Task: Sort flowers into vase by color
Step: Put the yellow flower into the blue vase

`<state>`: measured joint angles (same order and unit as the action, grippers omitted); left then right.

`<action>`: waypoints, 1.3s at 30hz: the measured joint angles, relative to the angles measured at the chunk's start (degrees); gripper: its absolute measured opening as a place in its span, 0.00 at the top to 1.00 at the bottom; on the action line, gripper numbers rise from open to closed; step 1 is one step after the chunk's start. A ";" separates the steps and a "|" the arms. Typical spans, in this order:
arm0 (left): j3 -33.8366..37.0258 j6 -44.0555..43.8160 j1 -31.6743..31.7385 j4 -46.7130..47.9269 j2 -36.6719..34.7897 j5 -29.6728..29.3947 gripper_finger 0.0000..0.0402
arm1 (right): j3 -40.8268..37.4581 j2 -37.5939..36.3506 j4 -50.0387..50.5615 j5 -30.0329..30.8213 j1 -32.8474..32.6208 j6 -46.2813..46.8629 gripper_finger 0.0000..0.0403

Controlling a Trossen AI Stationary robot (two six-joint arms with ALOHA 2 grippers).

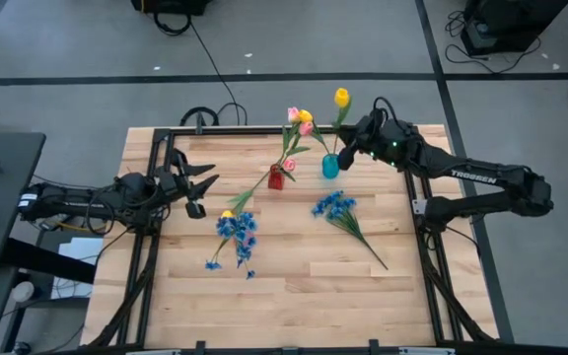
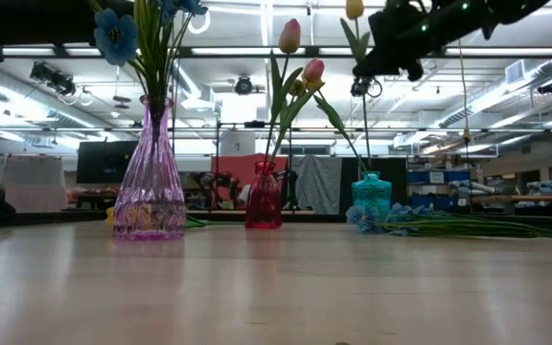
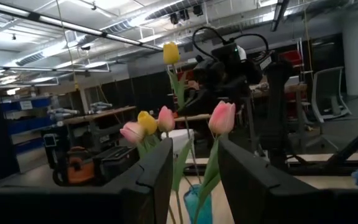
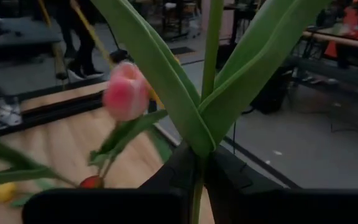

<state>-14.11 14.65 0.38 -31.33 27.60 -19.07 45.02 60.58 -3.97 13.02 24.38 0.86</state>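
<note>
Green leaves and a stem (image 4: 211, 74) fill the right wrist view, the stem pinched in the right tool (image 1: 351, 150), which hovers over the teal vase (image 1: 330, 166) with the yellow tulip (image 1: 341, 97) standing in it. Pink tulips (image 1: 305, 128) sit in the red vase (image 1: 275, 178) just beside it. Blue sprigs stand in the purple vase (image 2: 149, 182); another blue sprig (image 1: 335, 207) lies on the wooden bench (image 1: 304, 296). Near the bench's left edge the left tool (image 1: 202, 187) waits, fingers partly open.

Yellow tulip (image 1: 341, 97) upright in teal vase (image 1: 330, 166), w/ gripper-held stem.
</note>
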 joint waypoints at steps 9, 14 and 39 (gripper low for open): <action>0.24 -0.33 0.00 2.13 -0.33 -0.78 0.67 | -2.28 1.17 -3.41 -1.31 3.15 -0.95 0.90; 0.24 -0.38 0.00 2.47 -0.33 -0.83 0.67 | -2.28 1.19 -2.42 -1.69 3.13 -0.82 0.90; 0.24 -3.41 0.00 2.87 -0.29 -0.85 0.67 | -22.87 1.41 -23.03 -4.04 2.61 3.21 0.85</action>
<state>-13.87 11.25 0.38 -28.46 27.31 -19.92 22.15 62.00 -26.99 8.98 26.99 4.08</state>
